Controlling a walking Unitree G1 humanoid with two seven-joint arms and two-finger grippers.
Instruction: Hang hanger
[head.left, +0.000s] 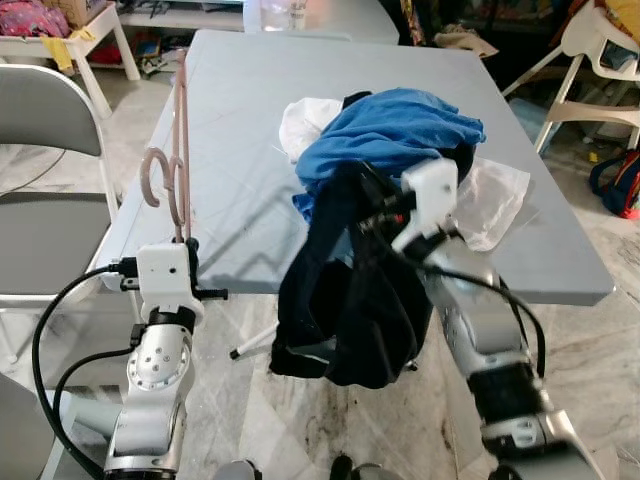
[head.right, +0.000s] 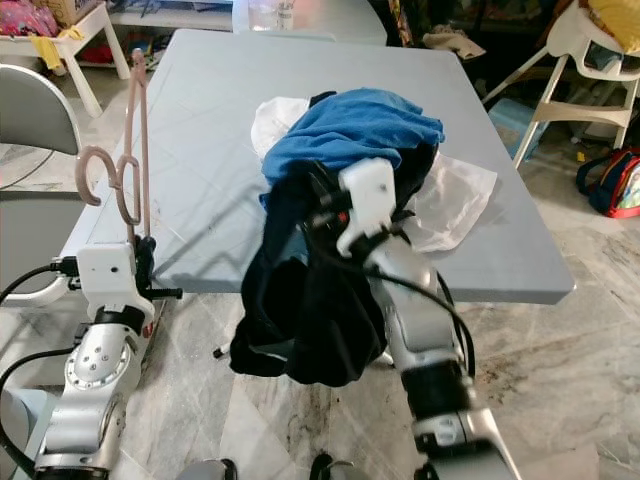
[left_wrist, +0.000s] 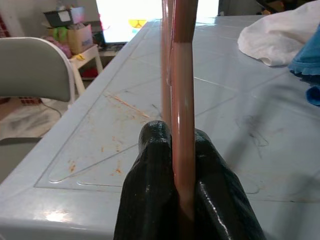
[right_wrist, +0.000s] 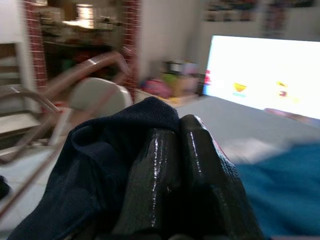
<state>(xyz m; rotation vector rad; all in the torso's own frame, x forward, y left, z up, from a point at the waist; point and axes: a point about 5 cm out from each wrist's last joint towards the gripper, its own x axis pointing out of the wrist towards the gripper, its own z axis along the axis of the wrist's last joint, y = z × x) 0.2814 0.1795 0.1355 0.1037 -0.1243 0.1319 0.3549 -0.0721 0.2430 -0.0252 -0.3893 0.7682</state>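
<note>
Left gripper (left_wrist: 182, 150) clamped on the lower bar of a pink hanger (head.left: 178, 150), at the table's (head.left: 250, 130) near left edge; hanger stands upright above the gripper, hook (head.left: 157, 172) curling toward the robot's left. Right gripper (right_wrist: 177, 145) pinched shut on a dark garment (head.left: 350, 300), held off the near table edge; the cloth hangs below table level over the floor (head.left: 300, 420). Behind it on the table: blue cloth (head.left: 385, 135) heaped over a white one (head.left: 305, 120), with a clear plastic bag (head.left: 495, 200) beside. Grey folding chair (head.left: 45, 190) left of the table; white chair (head.left: 600, 70) far right.
</note>
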